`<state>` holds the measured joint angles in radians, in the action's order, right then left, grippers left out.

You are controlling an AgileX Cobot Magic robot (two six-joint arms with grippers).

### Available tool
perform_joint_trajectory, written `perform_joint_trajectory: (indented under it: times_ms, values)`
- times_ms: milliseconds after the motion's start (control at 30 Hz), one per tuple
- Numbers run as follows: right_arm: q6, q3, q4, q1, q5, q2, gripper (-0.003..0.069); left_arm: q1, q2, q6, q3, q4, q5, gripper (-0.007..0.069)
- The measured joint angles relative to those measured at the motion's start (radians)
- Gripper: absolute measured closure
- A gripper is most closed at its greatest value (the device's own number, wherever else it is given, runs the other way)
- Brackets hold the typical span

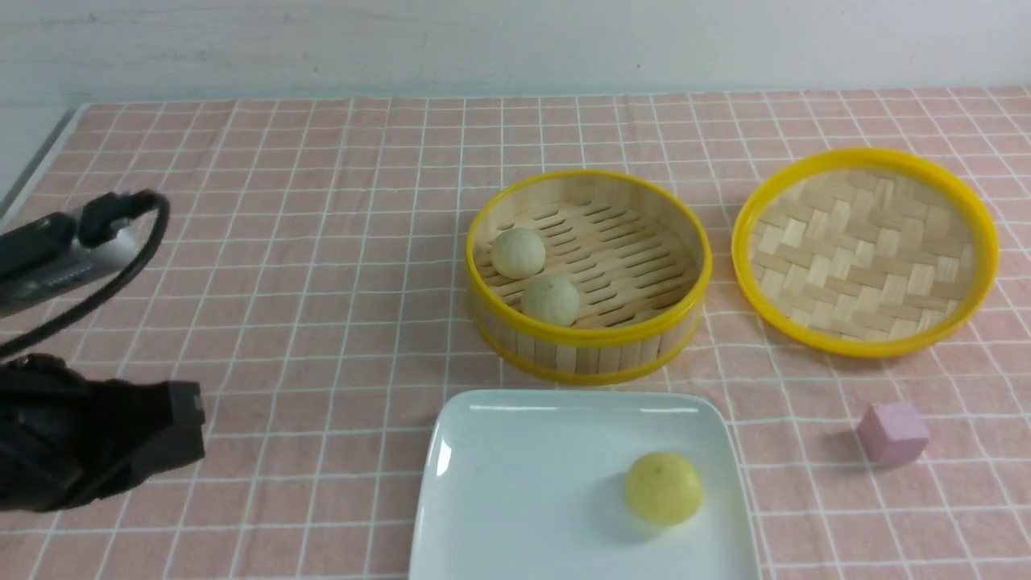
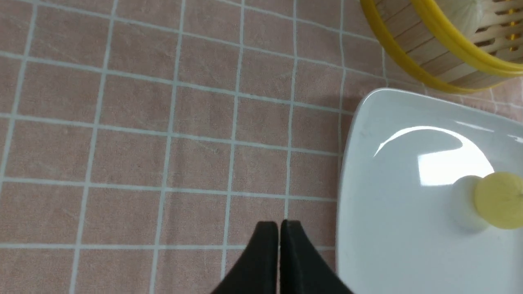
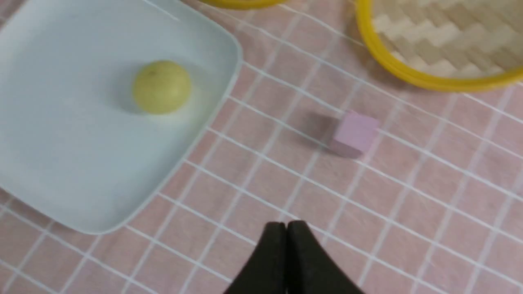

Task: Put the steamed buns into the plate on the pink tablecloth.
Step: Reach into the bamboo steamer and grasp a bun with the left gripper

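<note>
Right now, in the front view, the yellow bun (image 1: pixel 663 487) sits on the plate (image 1: pixel 515 483) on the pink tablecloth (image 1: pixel 322 242). The far pale bun (image 1: pixel 518 252) and near pale bun (image 1: pixel 551 300) lie in the bamboo steamer (image 1: pixel 588 337).

In the left wrist view, the left gripper (image 2: pixel 279 228) is clenched on nothing beside the plate.

In the right wrist view, the right gripper (image 3: pixel 287 228) is likewise closed and empty. Descending with the jaws closed would likely knock a round bun rolling.

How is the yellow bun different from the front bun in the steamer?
Colour: the yellow bun is bright yellow, the front beige bun pale grey-beige. Place: the yellow bun sits alone on the white plate, the beige bun inside the bamboo steamer beside another bun. Both are small and round.
</note>
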<state>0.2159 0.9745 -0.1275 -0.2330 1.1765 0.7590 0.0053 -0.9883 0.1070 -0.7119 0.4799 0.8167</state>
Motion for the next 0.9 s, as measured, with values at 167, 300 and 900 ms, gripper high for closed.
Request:
perform_joint_trajectory:
  times_ms: [167,300,900]
  values:
    - [-0.071,-0.118,0.056,0.008,-0.018,-0.176,0.0672,-0.088,-0.2,0.049,-0.182,0.071,0.081,0.0623]
    - [-0.083,-0.25,0.061,0.008,-0.059,-0.263,0.0672,-0.257,-0.352,0.065,-0.328,0.09,0.075,0.0623]
    - [-0.087,-0.348,0.061,0.008,-0.169,-0.297,0.0663,-0.603,-1.068,-0.324,-1.163,-0.444,0.149,0.03]
